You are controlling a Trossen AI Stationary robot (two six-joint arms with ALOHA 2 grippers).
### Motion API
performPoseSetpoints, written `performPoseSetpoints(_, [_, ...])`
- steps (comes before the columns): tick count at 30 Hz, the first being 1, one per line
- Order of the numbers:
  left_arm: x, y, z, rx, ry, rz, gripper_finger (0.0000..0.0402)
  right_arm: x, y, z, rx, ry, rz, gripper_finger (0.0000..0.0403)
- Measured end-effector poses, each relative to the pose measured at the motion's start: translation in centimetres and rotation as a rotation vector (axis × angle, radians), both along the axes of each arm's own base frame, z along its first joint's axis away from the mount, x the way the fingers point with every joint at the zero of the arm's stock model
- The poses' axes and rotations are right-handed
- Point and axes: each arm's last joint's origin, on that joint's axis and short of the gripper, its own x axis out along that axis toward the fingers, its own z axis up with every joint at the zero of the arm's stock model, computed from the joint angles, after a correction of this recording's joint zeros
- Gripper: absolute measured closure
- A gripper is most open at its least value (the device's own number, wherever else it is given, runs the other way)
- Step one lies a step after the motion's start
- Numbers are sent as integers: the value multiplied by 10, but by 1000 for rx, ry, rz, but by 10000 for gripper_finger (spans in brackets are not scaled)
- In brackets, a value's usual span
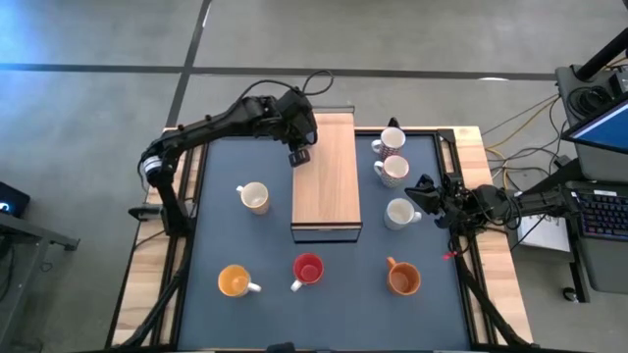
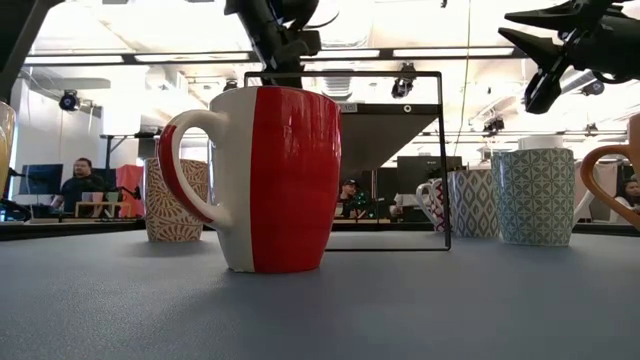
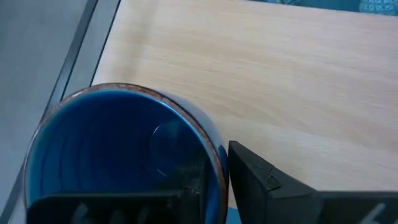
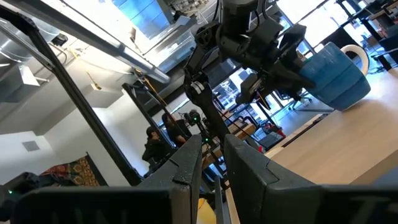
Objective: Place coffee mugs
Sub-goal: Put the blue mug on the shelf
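My left gripper [image 1: 299, 155] is over the left side of the light-wood board [image 1: 329, 181], shut on the blue mug [image 3: 118, 149]; the right wrist view shows that mug [image 4: 336, 74] low over the board. My right gripper [image 1: 420, 192] hovers slightly open by the table's right edge, well above and to the side of a white mug [image 1: 400, 213]. Two more white mugs [image 1: 392, 170], [image 1: 393, 140] stand behind it. A cream mug [image 1: 254, 197], a yellow-orange mug [image 1: 234, 282], a red mug [image 1: 308, 269] and a brown-orange mug [image 1: 403, 278] stand on their bases on the mat. My left gripper holds the blue mug by its rim [image 3: 214, 155], one finger inside the cup and the other finger [image 3: 261, 180] outside the wall. It comes from above, pointing down. The mug hangs upright over the board's left part; whether its base touches the wood, I cannot tell.
The board stands raised on a dark frame [image 2: 345, 160] in the middle of the dark mat [image 1: 221, 167]. Wooden table edges flank the mat. Cables and a keyboard [image 1: 599, 211] lie beyond the right edge. People sit in the room behind [image 2: 80, 185].
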Motion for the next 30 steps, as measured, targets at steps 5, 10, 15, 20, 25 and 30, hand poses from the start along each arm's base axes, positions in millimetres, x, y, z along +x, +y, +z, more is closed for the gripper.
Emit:
performPoseSetpoints(5, [5, 2, -5, 10, 0, -15, 345, 0, 0, 0, 0, 1, 0, 342])
performPoseSetpoints(10, [7, 4, -3, 26, -32, -13, 336, 0, 0, 0, 0, 0, 0, 342])
performPoseSetpoints(15, [8, 4, -3, 26, -32, -14, 323, 0, 0, 0, 0, 0, 0, 342])
performPoseSetpoints(20, [7, 3, -1, 38, -34, -28, 306, 0, 0, 0, 0, 0, 0, 342])
performPoseSetpoints(25, [5, 2, 13, 62, -42, -52, 291, 0, 0, 0, 0, 0, 0, 342])
performPoseSetpoints(30, [-3, -2, 19, 80, 47, -136, 288, 0, 0, 0, 0, 1, 0, 342])
